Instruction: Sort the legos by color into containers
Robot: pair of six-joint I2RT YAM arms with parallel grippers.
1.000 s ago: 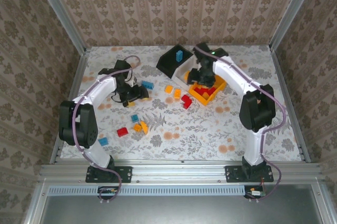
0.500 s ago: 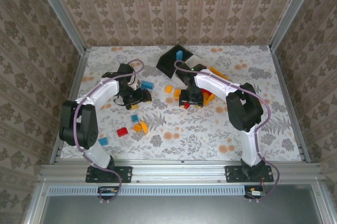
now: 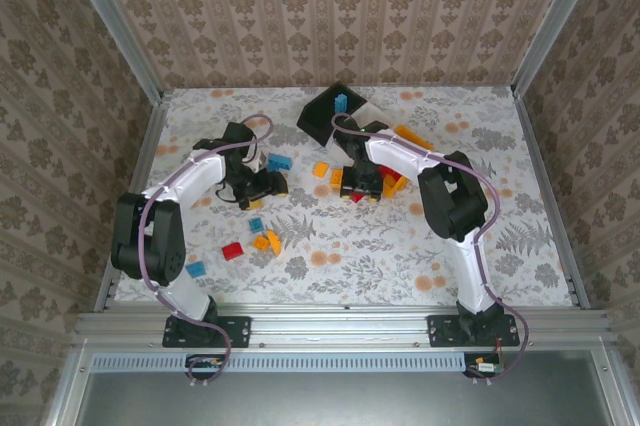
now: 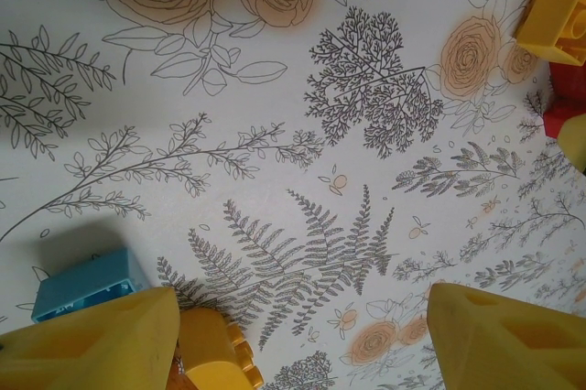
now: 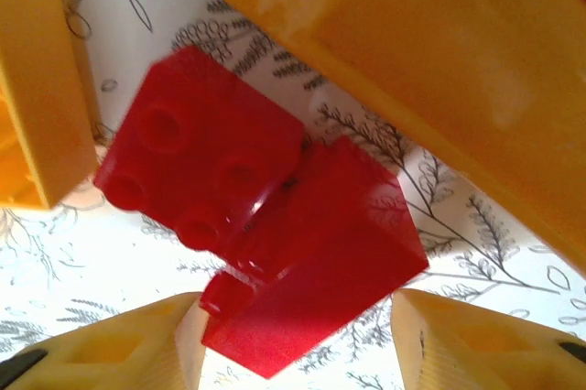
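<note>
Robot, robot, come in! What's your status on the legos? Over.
Left gripper open, over table. Right gripper straddling a red lego, grip unclear. Second red lego against it, orange-yellow bin close beside.

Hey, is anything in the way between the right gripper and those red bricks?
Nothing visible. One red brick lies between the open fingers of the right gripper, the other against it just beyond them, with the orange bin close beside the bricks.
</note>
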